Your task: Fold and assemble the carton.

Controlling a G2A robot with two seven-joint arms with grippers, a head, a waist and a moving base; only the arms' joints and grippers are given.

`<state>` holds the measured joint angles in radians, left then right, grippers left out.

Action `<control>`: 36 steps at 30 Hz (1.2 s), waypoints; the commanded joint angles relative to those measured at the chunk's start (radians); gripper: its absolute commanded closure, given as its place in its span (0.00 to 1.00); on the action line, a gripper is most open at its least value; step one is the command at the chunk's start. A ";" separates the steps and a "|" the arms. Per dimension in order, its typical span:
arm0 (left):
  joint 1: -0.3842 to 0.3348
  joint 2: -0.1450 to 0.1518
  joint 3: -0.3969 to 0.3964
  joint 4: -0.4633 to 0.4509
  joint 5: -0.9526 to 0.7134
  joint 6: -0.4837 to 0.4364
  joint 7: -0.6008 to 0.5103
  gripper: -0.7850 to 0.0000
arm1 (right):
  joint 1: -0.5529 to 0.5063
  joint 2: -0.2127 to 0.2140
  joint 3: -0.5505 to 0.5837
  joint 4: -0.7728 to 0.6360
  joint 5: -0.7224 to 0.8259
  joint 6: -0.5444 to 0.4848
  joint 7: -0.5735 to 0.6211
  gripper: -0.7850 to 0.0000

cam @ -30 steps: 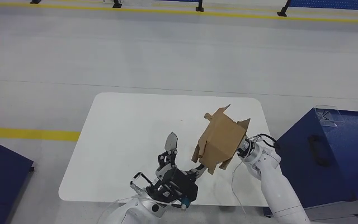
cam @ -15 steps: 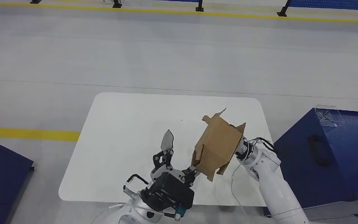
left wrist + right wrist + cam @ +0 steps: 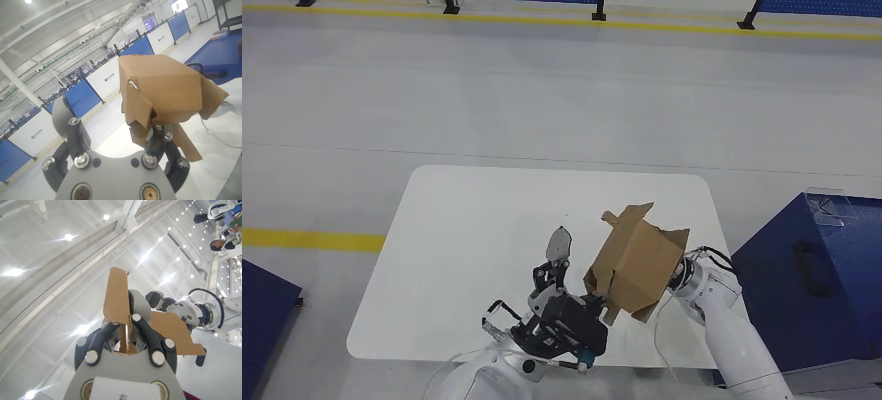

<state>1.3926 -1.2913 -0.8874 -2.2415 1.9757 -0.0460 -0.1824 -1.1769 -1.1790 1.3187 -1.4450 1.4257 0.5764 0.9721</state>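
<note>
A brown cardboard carton (image 3: 637,262) hangs tilted above the right part of the white table (image 3: 462,250), its flaps loose and splayed. My right gripper (image 3: 124,326) is shut on one carton wall (image 3: 116,298), gripping it from the table's right side (image 3: 679,275). My left gripper (image 3: 572,268) stands open just left of the carton. In the left wrist view the carton (image 3: 164,89) is right of the middle. One finger (image 3: 60,113) stands free. The other finger (image 3: 157,133) sits under the hanging bottom flaps (image 3: 140,115), touching or nearly touching them.
A dark blue cabinet (image 3: 812,270) stands close to the table's right edge, and another blue block (image 3: 262,300) is on the floor at the left. The left and middle of the tabletop are bare.
The carton has turned and dropped a little in the right gripper. The left gripper has shifted right, closer to the carton's lower flaps, and stays open.
</note>
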 commanded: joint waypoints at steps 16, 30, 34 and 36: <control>-0.023 -0.017 0.011 0.060 0.016 -0.008 -0.006 0.11 | 0.027 -0.006 0.000 0.027 0.163 0.147 -0.089 1.00; -0.009 -0.027 0.020 0.037 0.048 0.027 0.029 0.18 | 0.016 -0.005 -0.012 0.005 0.059 0.073 -0.096 1.00; 0.013 -0.027 0.015 0.018 0.053 0.042 0.062 0.51 | 0.010 -0.005 -0.021 -0.004 -0.013 -0.003 -0.076 1.00; 0.020 -0.027 0.011 0.014 0.063 0.049 0.058 0.52 | 0.006 -0.005 -0.028 -0.010 -0.047 -0.036 -0.062 1.00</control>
<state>1.4089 -1.3181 -0.8738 -2.2266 2.0322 -0.0019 -0.1192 -1.1686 -1.1839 1.2947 -1.4523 1.3962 0.5585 0.9009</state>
